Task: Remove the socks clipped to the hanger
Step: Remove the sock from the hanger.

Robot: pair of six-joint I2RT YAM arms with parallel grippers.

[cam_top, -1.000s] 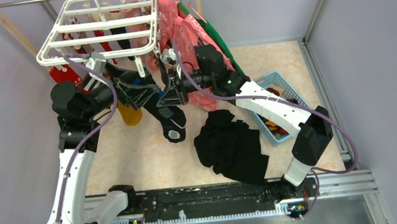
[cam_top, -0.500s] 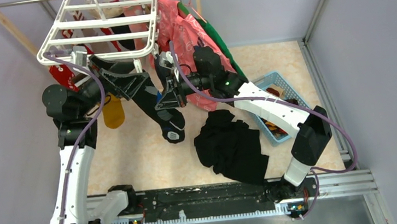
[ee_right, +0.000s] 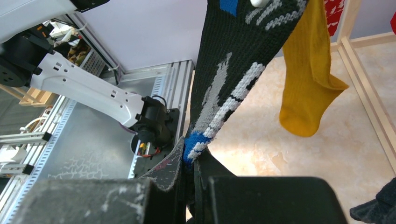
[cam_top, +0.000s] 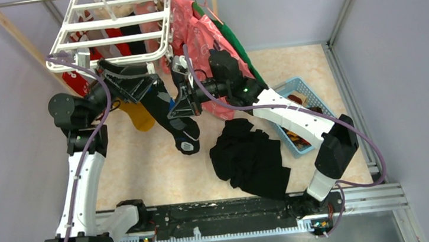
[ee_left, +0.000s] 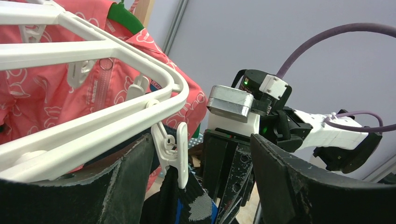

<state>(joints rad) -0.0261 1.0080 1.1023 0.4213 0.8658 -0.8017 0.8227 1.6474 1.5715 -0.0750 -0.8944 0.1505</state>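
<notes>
The white hanger [cam_top: 110, 41] hangs at the back left with red socks [cam_top: 77, 81] and a mustard sock [cam_top: 141, 119] clipped under it. A dark patterned sock [cam_top: 180, 130] hangs from a white clip [ee_left: 175, 149] on the hanger's front rail [ee_left: 116, 112]. My left gripper [ee_left: 201, 182] is open, its fingers on either side of that clip and the sock's cuff [ee_left: 187, 205]. Lower down, my right gripper [ee_right: 191, 161] is shut on the dark sock [ee_right: 224, 93]. The mustard sock [ee_right: 306, 88] hangs free beside it.
A pink printed shirt [cam_top: 198, 33] and a green garment hang just right of the hanger, behind my right arm. A black cloth heap [cam_top: 251, 159] lies on the floor mid-right, with a blue basket [cam_top: 303, 112] beyond it. Wooden posts stand at the back.
My left gripper has risen to the hanger's front rail and now straddles the clip. The hanger has tipped up and back, and the mustard sock has swung. The right gripper keeps its hold.
</notes>
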